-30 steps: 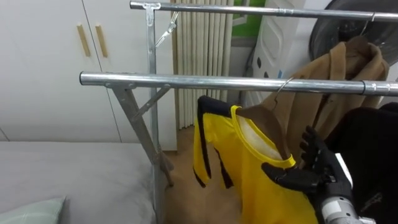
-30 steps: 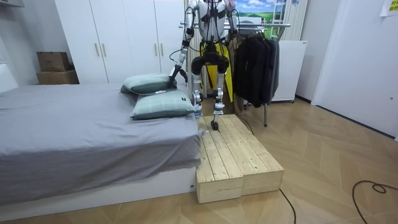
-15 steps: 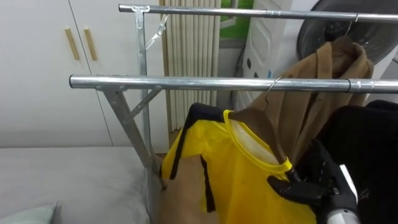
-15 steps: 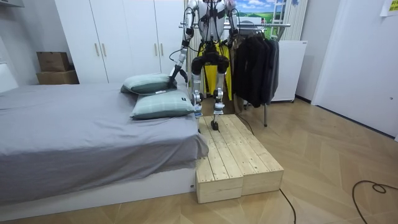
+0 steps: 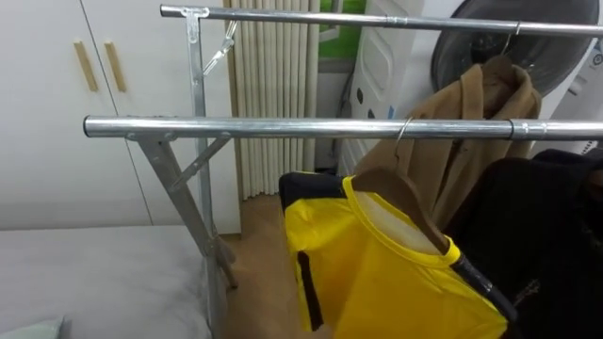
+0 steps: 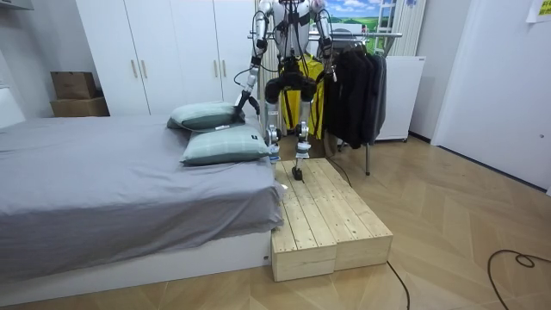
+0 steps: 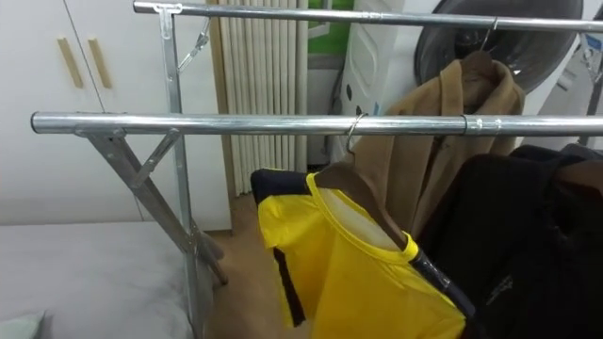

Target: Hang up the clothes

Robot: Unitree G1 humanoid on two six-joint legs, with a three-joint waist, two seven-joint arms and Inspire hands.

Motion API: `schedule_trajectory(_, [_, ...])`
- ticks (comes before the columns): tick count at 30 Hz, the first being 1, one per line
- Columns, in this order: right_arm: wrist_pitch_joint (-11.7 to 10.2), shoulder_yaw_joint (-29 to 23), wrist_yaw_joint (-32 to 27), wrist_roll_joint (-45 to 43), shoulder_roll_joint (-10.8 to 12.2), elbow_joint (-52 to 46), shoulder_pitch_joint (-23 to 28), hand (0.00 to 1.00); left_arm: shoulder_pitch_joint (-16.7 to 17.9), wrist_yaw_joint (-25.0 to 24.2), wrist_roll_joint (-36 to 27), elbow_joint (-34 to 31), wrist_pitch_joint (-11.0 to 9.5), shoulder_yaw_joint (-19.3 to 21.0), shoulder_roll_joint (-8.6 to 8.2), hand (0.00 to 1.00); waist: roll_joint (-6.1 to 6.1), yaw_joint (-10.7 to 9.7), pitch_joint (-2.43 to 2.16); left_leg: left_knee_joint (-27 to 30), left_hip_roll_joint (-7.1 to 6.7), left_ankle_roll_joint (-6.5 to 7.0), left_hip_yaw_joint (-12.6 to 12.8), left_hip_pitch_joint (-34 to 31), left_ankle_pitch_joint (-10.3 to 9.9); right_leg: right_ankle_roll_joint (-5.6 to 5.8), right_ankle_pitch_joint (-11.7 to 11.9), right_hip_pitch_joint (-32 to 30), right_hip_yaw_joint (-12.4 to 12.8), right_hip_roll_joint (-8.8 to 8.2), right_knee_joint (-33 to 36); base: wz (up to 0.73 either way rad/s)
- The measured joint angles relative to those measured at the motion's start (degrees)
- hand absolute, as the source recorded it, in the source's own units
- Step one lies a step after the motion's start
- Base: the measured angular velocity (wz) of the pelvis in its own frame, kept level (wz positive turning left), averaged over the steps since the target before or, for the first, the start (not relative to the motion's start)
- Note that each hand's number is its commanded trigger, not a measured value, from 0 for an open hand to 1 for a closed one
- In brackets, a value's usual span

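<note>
A yellow shirt with black trim (image 5: 377,273) hangs on a brown wooden hanger (image 5: 400,193). The hanger's hook sits over the front metal rail (image 5: 245,127) of the clothes rack, and nothing touches the shirt. In the room view I stand on a wooden platform (image 6: 323,215) beside the bed, facing the rack. My left hand (image 6: 242,103) hangs low at my side near the pillows. My right hand (image 6: 331,76) is lowered beside the dark clothes. Both hands are too small there to read their fingers.
A tan coat (image 5: 471,122) hangs from the back rail (image 5: 377,19). Dark garments (image 5: 546,226) crowd the front rail to the shirt's right. The rail's left half is bare. A grey bed (image 5: 94,273) lies at lower left, white wardrobe doors (image 5: 57,94) behind it.
My right hand, which was at the shirt's right shoulder, has dropped out of the eye view, leaving the shirt hanging by itself. The camera has turned a little to the right.
</note>
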Motion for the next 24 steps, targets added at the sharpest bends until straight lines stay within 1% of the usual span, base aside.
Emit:
schedule_trajectory(2, [0.0,0.0,0.1,-1.4,0.0,1.3,0.0,0.00,0.0,0.0,0.0,0.0,0.0,0.0,0.00,0.00,0.09,0.1,0.03,0.0,0.00,0.00,0.1,-0.2,0.0,-0.02,0.0,-0.2,0.1,0.10,0.0,-0.04])
schedule_trajectory(3, [-0.1,0.1,0.4,-2.4,0.0,2.2,0.0,0.00,0.0,0.0,0.0,0.0,0.0,0.0,0.00,0.00,0.27,0.2,0.12,0.1,0.01,0.00,0.2,-0.3,0.0,-0.13,0.1,-0.4,0.2,0.08,-0.1,0.00])
schedule_trajectory(5, [-0.3,0.0,1.1,-3.3,0.2,3.8,0.2,0.00,0.0,-0.1,0.0,0.0,0.0,0.1,-0.02,0.00,0.53,0.2,0.14,0.2,0.01,0.00,0.1,-0.4,0.0,-0.40,0.3,-0.4,0.2,0.09,-0.1,0.00])
schedule_trajectory(6, [-0.4,0.0,1.4,-4.0,0.5,4.6,0.7,0.00,0.0,-0.2,0.0,0.0,0.0,0.1,-0.06,0.00,0.77,0.2,0.18,0.2,0.01,0.00,0.1,-0.4,0.0,-0.61,0.4,-0.4,0.3,0.10,-0.1,0.00])
schedule_trajectory(9, [-0.6,0.1,2.2,-5.2,1.5,6.8,1.7,0.00,-0.1,-0.2,0.0,0.0,0.0,0.0,-0.25,0.00,1.31,0.2,0.31,0.1,0.05,-0.01,0.1,-0.5,0.0,-0.61,0.4,-0.5,0.3,0.16,-0.1,0.00])
schedule_trajectory(12, [-0.7,0.1,3.6,-5.3,1.6,8.8,2.0,0.00,-0.1,-0.2,0.0,0.0,0.0,0.0,-0.54,0.00,1.77,0.2,0.23,0.1,0.04,-0.01,0.1,-0.5,0.0,-0.57,0.4,-0.6,0.3,0.16,0.0,0.00])
schedule_trajectory(15, [-1.5,0.1,4.9,-5.7,1.7,10.8,1.9,0.00,0.0,-0.2,0.0,0.1,-0.1,0.0,-0.57,0.00,1.81,0.2,0.20,0.1,0.03,-0.04,0.0,-0.4,0.0,-0.58,0.4,-0.5,0.3,0.15,0.0,0.00])
schedule_trajectory(18, [-1.9,0.8,6.0,-4.8,1.8,12.7,2.3,0.00,0.0,-0.2,0.1,0.1,-0.2,-0.4,-0.59,0.00,1.78,0.4,0.21,0.0,0.03,-0.06,0.0,-0.4,0.0,-0.56,0.4,-0.5,0.3,0.20,0.0,0.00])
schedule_trajectory(22, [-2.0,0.9,7.0,0.6,4.0,16.6,2.5,0.00,-0.1,0.0,-0.1,0.1,-0.2,-0.4,-0.57,0.00,1.68,0.3,0.24,0.1,0.05,-0.06,-0.1,-0.3,0.0,-0.31,0.2,-0.4,0.3,0.17,-0.1,0.00])
schedule_trajectory(24, [-2.0,1.1,7.2,1.9,4.6,18.7,2.7,0.00,-0.3,0.1,0.0,0.1,-0.2,-0.5,-0.57,0.00,1.65,0.2,0.28,0.1,0.01,-0.04,-0.1,-0.5,0.0,-0.31,0.2,-0.6,0.4,0.15,0.0,0.00])
